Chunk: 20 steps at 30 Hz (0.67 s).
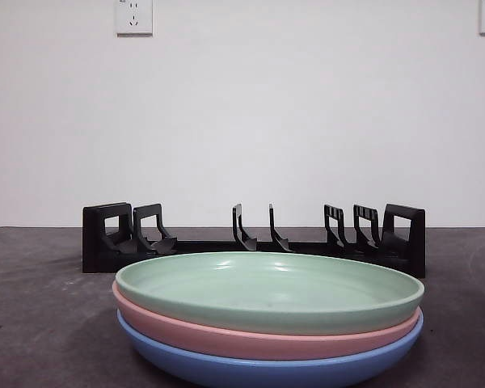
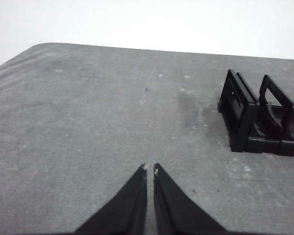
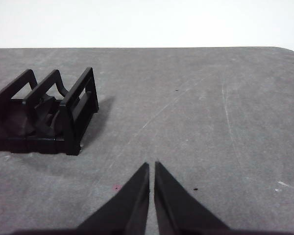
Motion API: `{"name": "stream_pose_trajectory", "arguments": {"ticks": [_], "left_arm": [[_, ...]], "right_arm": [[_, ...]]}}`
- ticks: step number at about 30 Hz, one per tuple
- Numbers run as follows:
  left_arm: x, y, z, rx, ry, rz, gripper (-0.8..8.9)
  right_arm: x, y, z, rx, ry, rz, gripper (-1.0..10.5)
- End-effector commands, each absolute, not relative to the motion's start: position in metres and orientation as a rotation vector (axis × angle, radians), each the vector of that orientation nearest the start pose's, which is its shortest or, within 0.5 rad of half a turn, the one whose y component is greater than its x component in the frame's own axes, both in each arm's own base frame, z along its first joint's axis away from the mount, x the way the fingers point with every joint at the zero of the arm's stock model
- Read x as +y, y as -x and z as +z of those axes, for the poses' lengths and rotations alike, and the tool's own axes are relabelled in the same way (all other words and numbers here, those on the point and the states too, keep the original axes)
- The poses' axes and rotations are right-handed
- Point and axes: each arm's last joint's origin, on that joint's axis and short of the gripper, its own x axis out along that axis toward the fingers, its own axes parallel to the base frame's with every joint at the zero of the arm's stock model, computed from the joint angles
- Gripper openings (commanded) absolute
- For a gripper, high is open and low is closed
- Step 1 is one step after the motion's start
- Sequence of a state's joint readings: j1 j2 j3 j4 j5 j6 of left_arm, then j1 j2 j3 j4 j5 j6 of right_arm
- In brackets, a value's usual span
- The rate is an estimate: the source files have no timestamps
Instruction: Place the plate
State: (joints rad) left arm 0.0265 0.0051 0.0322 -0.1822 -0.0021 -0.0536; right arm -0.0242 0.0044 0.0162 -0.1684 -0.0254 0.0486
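Item one, stock in hand: three plates nested in a stack at the near edge of the table (image 1: 32, 323), a green plate (image 1: 268, 291) on top, a pink plate (image 1: 250, 339) under it and a blue plate (image 1: 263, 370) at the bottom, each touching the next. Item two: a black dish rack (image 1: 255, 238) standing just behind the stack, its slots all vacant. Item three: my left gripper (image 2: 150, 169) hangs over bare tabletop with its jaws pressed nearly together and nothing between them; the rack's end sits off to one side of it. Item four: my right gripper (image 3: 152, 166) is likewise narrowed to a slit, carrying nothing, with the rack's other end near it. Hazards, as I judge them: the plates fit snugly, so a pinch on the green rim could drag the pink one up with it; the rims look smooth (slip is likely under a shallow grasp); and a plate lowered askew could miss its slot and topple, or shove the light rack along the table. Markings: I read no brand, label or writing on plates or rack; the wall outlets (image 1: 133, 16) show no legible text.
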Motion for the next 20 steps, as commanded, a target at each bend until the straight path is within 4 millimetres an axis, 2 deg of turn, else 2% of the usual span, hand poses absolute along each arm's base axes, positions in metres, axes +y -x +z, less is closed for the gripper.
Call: {"name": "stream_pose_trajectory", "arguments": {"ticks": [1, 20], "left_arm": [[0.0014, -0.0956, 0.1493, 0.179, 0.058, 0.024, 0.22], [0.0006, -0.0956, 0.1494, 0.179, 0.057, 0.015, 0.22]], "right_arm": [[-0.0014, -0.0959, 0.1502, 0.168, -0.055, -0.002, 0.2], [-0.0014, -0.0959, 0.1502, 0.168, -0.055, -0.002, 0.2]]}}
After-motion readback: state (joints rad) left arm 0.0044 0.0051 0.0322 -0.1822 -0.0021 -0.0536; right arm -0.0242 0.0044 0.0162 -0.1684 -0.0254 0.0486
